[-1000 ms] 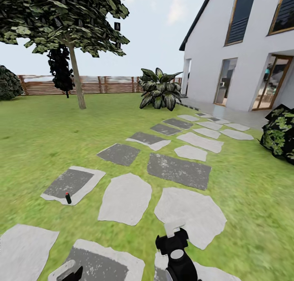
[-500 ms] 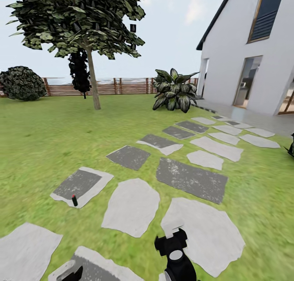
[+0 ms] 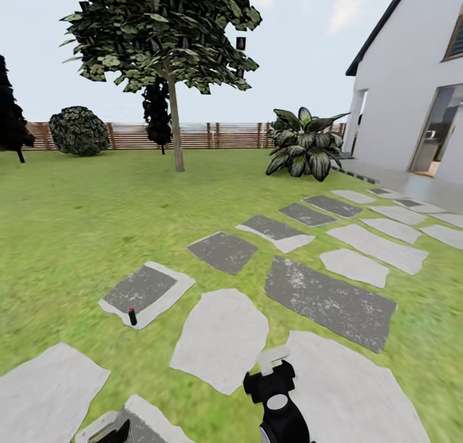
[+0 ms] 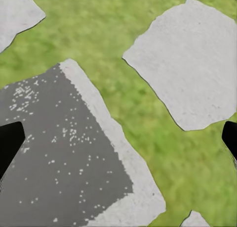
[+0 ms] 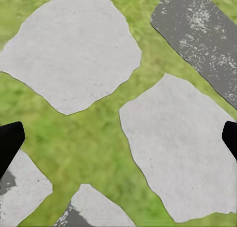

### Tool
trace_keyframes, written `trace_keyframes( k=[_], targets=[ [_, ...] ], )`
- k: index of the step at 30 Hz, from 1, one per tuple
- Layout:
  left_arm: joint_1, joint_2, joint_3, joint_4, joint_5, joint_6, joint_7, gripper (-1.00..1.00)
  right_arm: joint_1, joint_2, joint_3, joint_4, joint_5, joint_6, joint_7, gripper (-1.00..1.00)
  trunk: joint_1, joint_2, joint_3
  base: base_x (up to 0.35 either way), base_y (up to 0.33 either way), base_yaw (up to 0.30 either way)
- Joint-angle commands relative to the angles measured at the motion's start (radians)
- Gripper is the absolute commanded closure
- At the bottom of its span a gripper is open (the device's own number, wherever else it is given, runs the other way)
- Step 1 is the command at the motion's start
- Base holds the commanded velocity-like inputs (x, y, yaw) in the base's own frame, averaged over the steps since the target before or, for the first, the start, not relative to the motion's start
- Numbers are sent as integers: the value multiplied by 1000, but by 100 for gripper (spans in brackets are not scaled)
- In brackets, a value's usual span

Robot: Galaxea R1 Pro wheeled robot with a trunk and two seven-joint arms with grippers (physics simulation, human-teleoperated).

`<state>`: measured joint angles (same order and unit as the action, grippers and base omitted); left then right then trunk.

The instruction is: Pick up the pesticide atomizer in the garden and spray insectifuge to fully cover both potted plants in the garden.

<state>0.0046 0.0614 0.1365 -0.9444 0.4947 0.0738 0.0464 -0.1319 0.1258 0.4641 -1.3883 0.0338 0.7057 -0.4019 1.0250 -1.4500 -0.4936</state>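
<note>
Ahead, your pesticide atomizer (image 3: 132,316) stands upright on a dark stepping stone (image 3: 146,290) in the lawn (image 3: 77,224). Your right pincer (image 5: 118,138) and left pincer (image 4: 118,138) both hang wide open, holding nothing.

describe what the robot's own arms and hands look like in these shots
In the head view the right hand is glossy black and blocky, with a round pale-grey disc on its wrist housing and a pale grey-white piece at its tip. The left hand shows as a small black shape. In each wrist view, two plain black fingertips sit far apart. No cables or markings visible.
</note>
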Motion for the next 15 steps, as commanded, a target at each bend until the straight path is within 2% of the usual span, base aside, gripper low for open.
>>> trace_keyframes(
  k=[1, 2, 5, 15],
  targets=[
    [0, 0, 0, 0, 0, -17, 0, -100, 0, 0, 0, 0, 0, 0, 0, -100, 0, 0, 0, 79, -27, 265],
    [0, -1, -1, 1, 1, -41, 1, -100, 0, 0, -1, 0, 0, 0, 0, -100, 0, 0, 0, 32, -11, 265],
    [0, -10, -2, 5, 1, -54, 1, -100, 0, 0, -1, 0, -1, 1, 1, -100, 0, 0, 0, 105, -100, 227],
    [-3, -17, -3, 25, 0, -48, 3, -100, 0, 0, -3, -1, -2, 31, 6, -100, 0, 0, 0, 232, -233, 14]
  ],
)
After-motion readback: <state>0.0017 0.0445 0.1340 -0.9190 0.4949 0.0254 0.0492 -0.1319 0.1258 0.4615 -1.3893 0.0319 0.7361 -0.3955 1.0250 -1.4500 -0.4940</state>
